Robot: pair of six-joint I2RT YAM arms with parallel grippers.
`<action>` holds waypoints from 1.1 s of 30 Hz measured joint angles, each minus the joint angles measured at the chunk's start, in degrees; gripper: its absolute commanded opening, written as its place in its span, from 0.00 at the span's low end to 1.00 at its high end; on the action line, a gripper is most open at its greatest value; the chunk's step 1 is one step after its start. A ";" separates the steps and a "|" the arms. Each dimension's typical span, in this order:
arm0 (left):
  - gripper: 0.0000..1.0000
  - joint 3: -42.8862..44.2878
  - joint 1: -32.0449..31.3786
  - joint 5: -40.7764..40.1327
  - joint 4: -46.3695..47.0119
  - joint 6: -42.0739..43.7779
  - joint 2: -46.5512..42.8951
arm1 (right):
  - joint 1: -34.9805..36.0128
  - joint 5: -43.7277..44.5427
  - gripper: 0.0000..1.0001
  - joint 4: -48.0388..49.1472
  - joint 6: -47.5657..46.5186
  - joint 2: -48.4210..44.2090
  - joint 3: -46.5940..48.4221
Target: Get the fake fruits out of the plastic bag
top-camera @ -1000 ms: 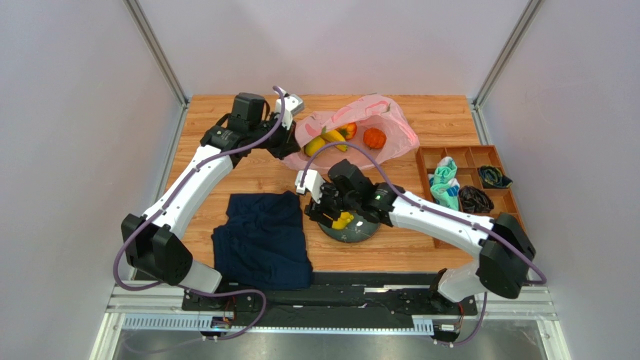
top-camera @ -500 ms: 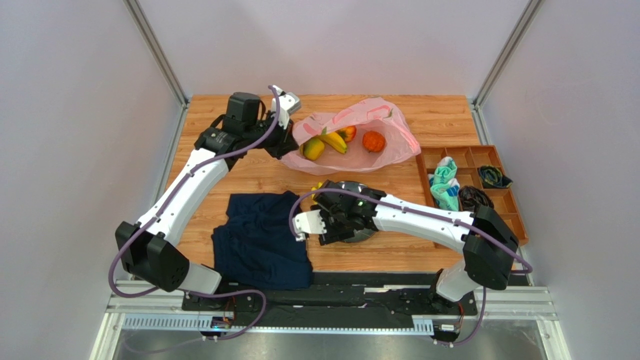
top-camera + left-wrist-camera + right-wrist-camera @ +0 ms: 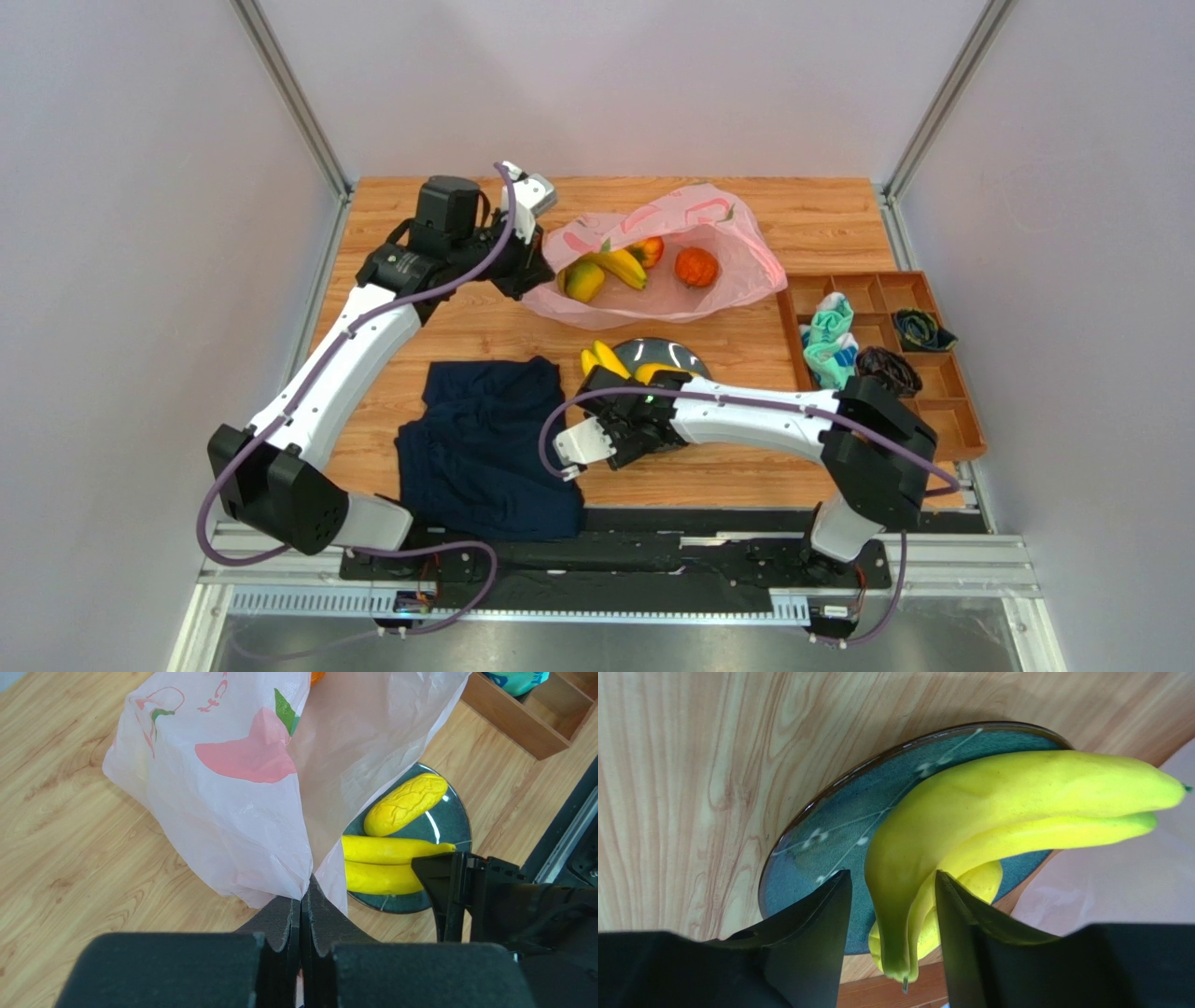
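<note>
a: fake fruits, where?
b: in two lots. on the dark plate (image 3: pixel 449 822): a yellow banana bunch (image 3: pixel 990 805) and, just beside it, a long bumpy yellow piece (image 3: pixel 406 803). inside the pink plastic bag (image 3: pixel 737 245), just beyond the plate: a green-yellow fruit (image 3: pixel 582 280), a single yellow banana (image 3: pixel 622 266), a red-orange fruit (image 3: pixel 650 251) and a round orange fruit (image 3: pixel 696 266).
a: and the bag itself?
b: lying on the far side of the plate, mouth open, thin and crinkly, one edge held up off the table (image 3: pixel 477 336) at the corner beyond and left of the plate.
a: claws?
b: left gripper (image 3: pixel 302 899) pinched tight on that raised edge of the bag. right gripper (image 3: pixel 892 882) at the plate's near side, jaws apart either side of the bunch's stalk end, a sliver of plate showing between one finger and the fruit, so no squeeze on it.
a: around the plate?
b: folded navy cloth (image 3: pixel 491 448) to the left; wooden compartment tray (image 3: pixel 960 417) with bundled fabric items to the right; light wooden table beneath everything.
</note>
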 measured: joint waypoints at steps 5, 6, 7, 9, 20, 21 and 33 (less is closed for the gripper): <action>0.00 -0.09 0.07 0.00 0.33 -0.09 -0.92 | 0.02 2.54 0.11 1.51 -0.59 2.43 0.11; 0.00 -0.11 0.07 0.00 0.35 -0.09 -1.11 | 0.02 2.89 0.08 1.51 -0.66 2.40 0.44; 0.00 -0.15 0.09 0.00 0.35 -0.09 -1.29 | 0.00 3.02 0.05 1.51 -0.55 2.40 0.81; 0.00 -0.42 0.13 0.02 0.33 -0.07 -1.68 | -0.07 2.75 0.03 1.33 -0.04 2.40 1.75; 0.00 -1.36 0.72 0.15 0.28 -0.07 -1.86 | -5.11 -16.52 0.00 2.67 19.63 -5.53 5.60; 0.00 -1.36 0.83 0.15 0.28 -0.07 -1.86 | -6.62 -18.84 0.00 3.54 22.80 -6.69 5.44; 0.00 -1.36 1.70 0.00 -0.98 0.02 -0.81 | -12.63 -29.38 0.00 29.73 53.22 -19.04 -12.68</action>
